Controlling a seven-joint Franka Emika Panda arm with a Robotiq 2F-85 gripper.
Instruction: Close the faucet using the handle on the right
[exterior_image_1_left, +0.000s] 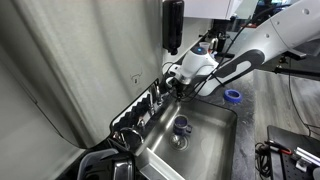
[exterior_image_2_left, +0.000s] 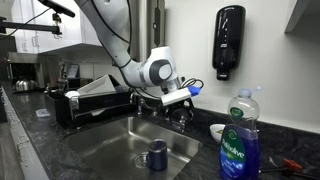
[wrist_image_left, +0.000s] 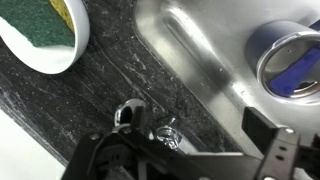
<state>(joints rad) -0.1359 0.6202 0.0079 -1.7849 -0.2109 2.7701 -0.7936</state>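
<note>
The faucet's chrome handle (wrist_image_left: 168, 135) stands on the dark speckled counter at the back rim of the steel sink (wrist_image_left: 200, 60). In the wrist view it lies between my two dark fingers. My gripper (wrist_image_left: 200, 125) is open around it, and I cannot tell whether a finger touches it. In both exterior views the gripper (exterior_image_1_left: 180, 86) (exterior_image_2_left: 178, 98) hangs low over the sink's back edge, and it hides most of the faucet. I see no running water.
A blue mug (exterior_image_2_left: 157, 154) (exterior_image_1_left: 182, 125) (wrist_image_left: 290, 60) stands in the sink basin. A white bowl with a green sponge (wrist_image_left: 45, 30) (exterior_image_2_left: 217, 131) sits on the counter nearby. There is also a dish rack (exterior_image_2_left: 90, 100), a blue soap bottle (exterior_image_2_left: 240, 140) and a wall dispenser (exterior_image_2_left: 228, 42).
</note>
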